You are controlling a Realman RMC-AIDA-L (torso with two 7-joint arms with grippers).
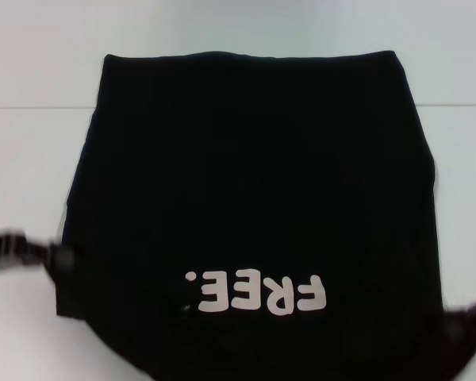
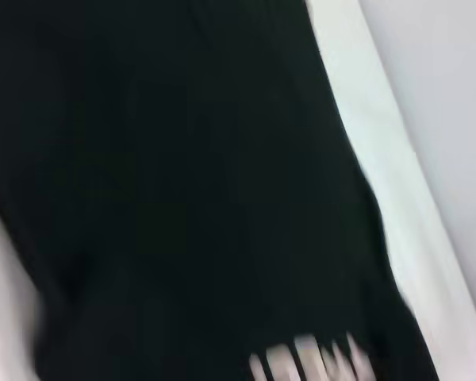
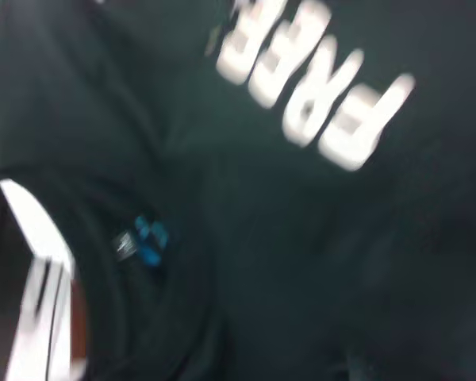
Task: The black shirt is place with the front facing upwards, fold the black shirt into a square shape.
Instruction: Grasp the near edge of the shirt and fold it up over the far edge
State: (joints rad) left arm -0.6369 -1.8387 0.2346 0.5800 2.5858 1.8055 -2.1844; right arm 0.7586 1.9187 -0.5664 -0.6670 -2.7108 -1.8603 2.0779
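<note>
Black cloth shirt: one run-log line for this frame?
black cloth "FREE!" shirt on white table, near side lifted by both claws | left claw at near-left edge | right claw at near-right corner

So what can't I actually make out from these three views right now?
- Left gripper: head view, motion-blurred at the black shirt's near left edge; open or shut unreadable.
- Right gripper: head view, cut off by the frame's corner.
- Shirt's near hem and collar: head view, cut off by the bottom edge.
- Neck label: right wrist view, too blurred to read.
</note>
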